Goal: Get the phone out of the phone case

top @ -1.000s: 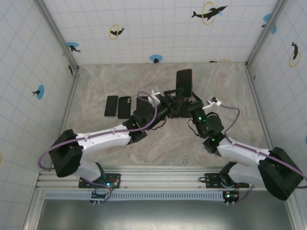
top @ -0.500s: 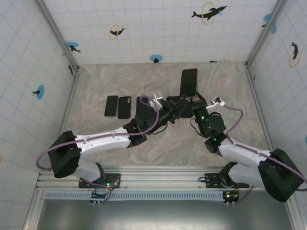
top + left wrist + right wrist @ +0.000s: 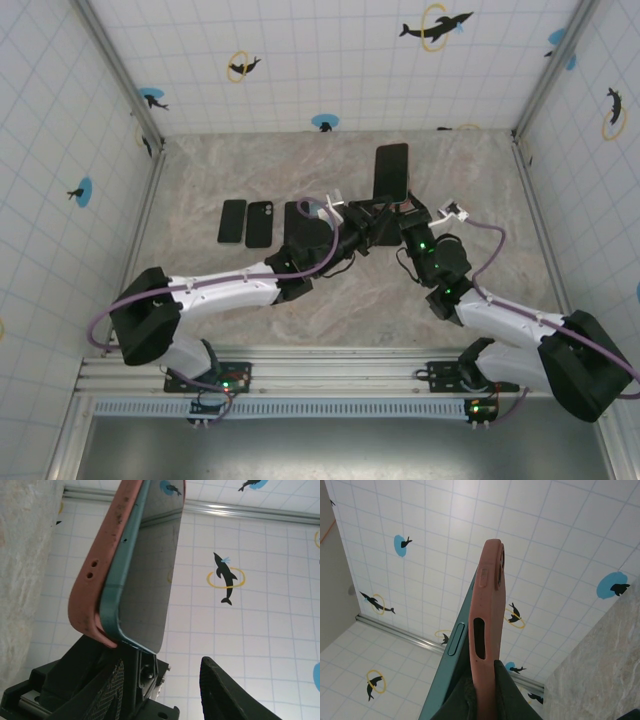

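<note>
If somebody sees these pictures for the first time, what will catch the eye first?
A phone in a pink case is held up on end over mid-table, gripped at its lower end by the right gripper; the left gripper is open at its lower corner. Left of it, dark phones lie flat in a row on the table.

Phone (image 3: 150, 565), dark screen and teal frame, stands tilted in the salmon phone case (image 3: 95, 565). Left gripper (image 3: 160, 667) sits below it, jaws apart.
</note>
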Robot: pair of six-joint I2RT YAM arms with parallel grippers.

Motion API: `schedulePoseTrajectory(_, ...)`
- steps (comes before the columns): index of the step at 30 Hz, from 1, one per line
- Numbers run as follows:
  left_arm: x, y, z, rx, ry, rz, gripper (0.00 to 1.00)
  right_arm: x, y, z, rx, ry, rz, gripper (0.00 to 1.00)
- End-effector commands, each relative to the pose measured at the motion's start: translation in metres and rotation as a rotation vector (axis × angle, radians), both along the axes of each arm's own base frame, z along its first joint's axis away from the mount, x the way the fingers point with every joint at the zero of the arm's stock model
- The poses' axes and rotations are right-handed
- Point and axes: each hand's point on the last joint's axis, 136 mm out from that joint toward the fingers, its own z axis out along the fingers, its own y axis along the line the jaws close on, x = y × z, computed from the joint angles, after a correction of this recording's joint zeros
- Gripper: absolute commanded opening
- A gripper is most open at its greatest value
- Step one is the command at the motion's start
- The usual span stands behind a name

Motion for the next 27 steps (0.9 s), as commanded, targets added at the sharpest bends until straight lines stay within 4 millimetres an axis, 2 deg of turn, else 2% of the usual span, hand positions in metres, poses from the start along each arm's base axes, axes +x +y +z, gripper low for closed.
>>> schedulePoseTrajectory(1, 0.007, 0.001, 0.012, -0.030, -0.016, 0.019, 0.43, -0.013, -0.008, 0.035, 0.104, -0.107, 0.006, 0.00)
schedulePoseTrajectory(5, 0.011, 0.004, 0.008, -0.038, -0.005, 0.031, 0.43, -0.014, -0.006, 0.037, 0.103, -0.116, 0.018, 0.00)
schedulePoseTrajectory(8, 0.017, 0.006, 0.017, -0.053, -0.020, 0.038, 0.43, -0.015, -0.006, 0.035, 0.099, -0.114, 0.024, 0.00)
schedulePoseTrajectory(18, 0.032, 0.008, 0.006, -0.055, 0.004, 0.052, 0.42, -0.018, 0.001, 0.035, 0.112, -0.125, 0.046, 0.00)
schedulePoseTrajectory(19, 0.035, 0.004, 0.020, -0.081, -0.011, 0.049, 0.42, -0.019, 0.000, 0.034, 0.115, -0.124, 0.045, 0.00)
schedulePoseTrajectory(23, 0.037, -0.004, 0.022, -0.116, -0.001, 0.028, 0.42, -0.021, -0.001, 0.032, 0.125, -0.132, 0.035, 0.00)
schedulePoseTrajectory(27, 0.039, -0.005, 0.024, -0.132, 0.001, 0.038, 0.41, -0.023, -0.001, 0.034, 0.144, -0.152, 0.039, 0.00)
